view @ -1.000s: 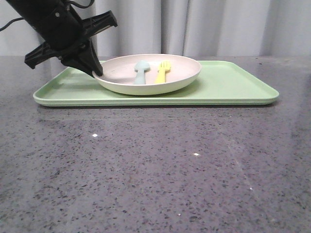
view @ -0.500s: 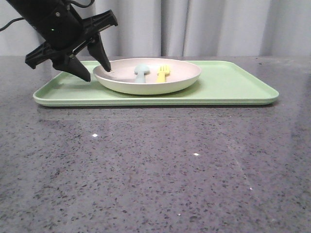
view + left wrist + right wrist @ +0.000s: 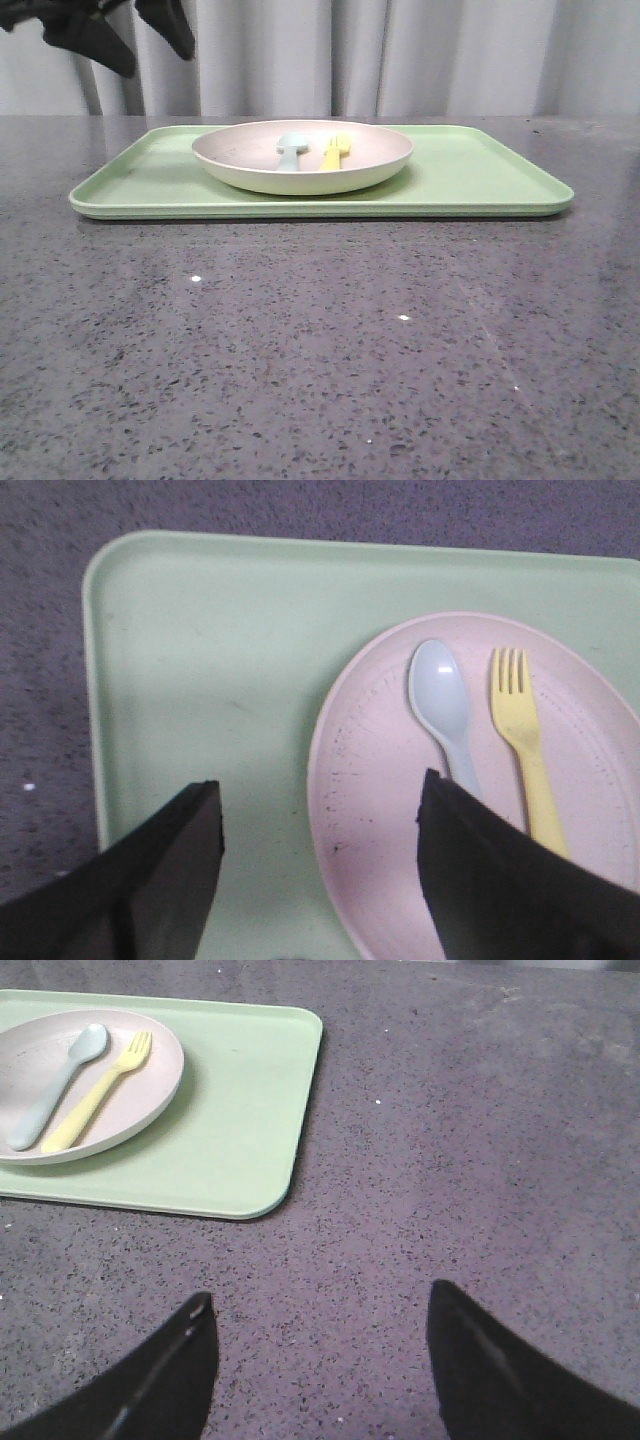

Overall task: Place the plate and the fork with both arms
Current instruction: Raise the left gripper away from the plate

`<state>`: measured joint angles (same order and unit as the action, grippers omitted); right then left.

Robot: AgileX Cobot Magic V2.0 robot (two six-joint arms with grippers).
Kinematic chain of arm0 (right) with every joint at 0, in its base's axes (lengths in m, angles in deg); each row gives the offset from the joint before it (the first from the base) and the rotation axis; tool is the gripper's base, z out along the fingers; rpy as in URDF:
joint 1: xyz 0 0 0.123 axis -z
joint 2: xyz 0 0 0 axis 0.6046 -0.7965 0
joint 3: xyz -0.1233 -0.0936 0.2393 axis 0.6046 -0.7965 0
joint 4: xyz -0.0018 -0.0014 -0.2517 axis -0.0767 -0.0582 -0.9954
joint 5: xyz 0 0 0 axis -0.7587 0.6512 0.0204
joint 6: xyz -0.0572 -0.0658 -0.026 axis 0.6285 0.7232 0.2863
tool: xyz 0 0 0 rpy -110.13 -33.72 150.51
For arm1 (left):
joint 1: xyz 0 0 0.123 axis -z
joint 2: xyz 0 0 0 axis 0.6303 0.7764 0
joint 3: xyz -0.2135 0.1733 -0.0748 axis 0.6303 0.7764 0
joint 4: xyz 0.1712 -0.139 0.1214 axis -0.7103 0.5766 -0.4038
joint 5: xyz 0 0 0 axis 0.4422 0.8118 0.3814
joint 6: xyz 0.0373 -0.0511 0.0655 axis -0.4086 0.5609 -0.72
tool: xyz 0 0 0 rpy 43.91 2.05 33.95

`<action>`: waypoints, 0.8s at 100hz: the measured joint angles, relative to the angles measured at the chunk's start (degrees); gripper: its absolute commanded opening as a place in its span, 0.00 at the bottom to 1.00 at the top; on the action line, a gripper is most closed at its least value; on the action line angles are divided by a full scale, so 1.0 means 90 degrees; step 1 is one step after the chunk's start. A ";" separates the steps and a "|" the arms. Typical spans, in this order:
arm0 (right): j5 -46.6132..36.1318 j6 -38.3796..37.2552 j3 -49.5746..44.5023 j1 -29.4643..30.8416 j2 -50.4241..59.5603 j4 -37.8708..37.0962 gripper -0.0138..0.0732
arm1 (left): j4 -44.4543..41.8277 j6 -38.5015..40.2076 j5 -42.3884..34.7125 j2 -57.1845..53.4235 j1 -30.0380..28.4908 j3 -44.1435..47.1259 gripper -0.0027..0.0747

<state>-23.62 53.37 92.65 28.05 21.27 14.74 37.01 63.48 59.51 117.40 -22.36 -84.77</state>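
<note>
The pale cream-pink plate (image 3: pixel 300 160) sits on the light-green tray (image 3: pixel 480 180), left of the tray's middle. On the plate lies the yellow fork (image 3: pixel 335 152), beside a pale blue-grey spoon (image 3: pixel 289 151). My left gripper (image 3: pixel 155 58) hangs open high above the tray's left end, holding nothing. In the left wrist view the plate (image 3: pixel 400 830), fork (image 3: pixel 522 735) and spoon (image 3: pixel 443 702) lie below the open left gripper (image 3: pixel 320 790). My right gripper (image 3: pixel 320 1305) stands open over bare table, to the right of the tray (image 3: pixel 240 1130). The right wrist view also catches the plate (image 3: pixel 150 1090) and fork (image 3: pixel 95 1100).
A grey speckled stone tabletop (image 3: pixel 320 340) spreads in front of the tray and to its right (image 3: pixel 470 1140). A pale curtain (image 3: pixel 420 55) closes the back.
My left gripper let go of the plate's left rim, opened and rose well above the tray. The plate settled flat on the tray.
</note>
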 measured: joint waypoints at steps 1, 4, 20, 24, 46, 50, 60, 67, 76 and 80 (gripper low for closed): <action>0.0000 0.0000 0.0000 0.0000 0.0000 0.0000 0.69 | -0.0043 0.0000 0.0041 -0.0056 -0.0016 0.0000 0.58; 0.0000 0.0000 0.0000 0.0000 0.0000 0.0000 0.69 | -0.0205 0.0000 0.0126 -0.0175 -0.0032 0.0013 0.58; 0.0000 0.0000 0.0000 0.0000 0.0000 0.0000 0.69 | -0.0863 0.0000 0.0280 -0.0955 -0.0255 0.0355 0.58; 0.0000 0.0000 0.0000 0.0000 0.0000 0.0000 0.69 | -0.0949 0.0000 0.0280 -0.1187 -0.0327 0.0499 0.58; 0.0000 0.0000 0.0000 0.0000 0.0000 0.0000 0.69 | -0.1327 0.0000 0.0138 -0.2551 -0.0830 0.1806 0.58; 0.0000 0.0000 0.0000 0.0000 0.0000 0.0000 0.69 | -0.1374 0.0000 0.0084 -0.2831 -0.0913 0.2048 0.58; 0.0000 0.0000 0.0000 0.0000 0.0000 0.0000 0.69 | -0.1374 0.0000 -0.0082 -0.3520 -0.1052 0.2800 0.58; 0.0000 0.0000 0.0000 0.0000 0.0000 0.0000 0.69 | -0.1408 0.0000 -0.0189 -0.4024 -0.1097 0.3307 0.58; 0.0000 0.0000 0.0000 0.0000 0.0000 0.0000 0.69 | -0.1431 0.0000 -0.0327 -0.4673 -0.1136 0.3955 0.58; 0.0000 0.0000 0.0000 0.0000 0.0000 0.0000 0.69 | -0.1431 0.0000 -0.0352 -0.4959 -0.1151 0.4186 0.58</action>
<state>-23.62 53.37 92.65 28.05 21.27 14.74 24.13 63.48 56.35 72.77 -32.72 -47.10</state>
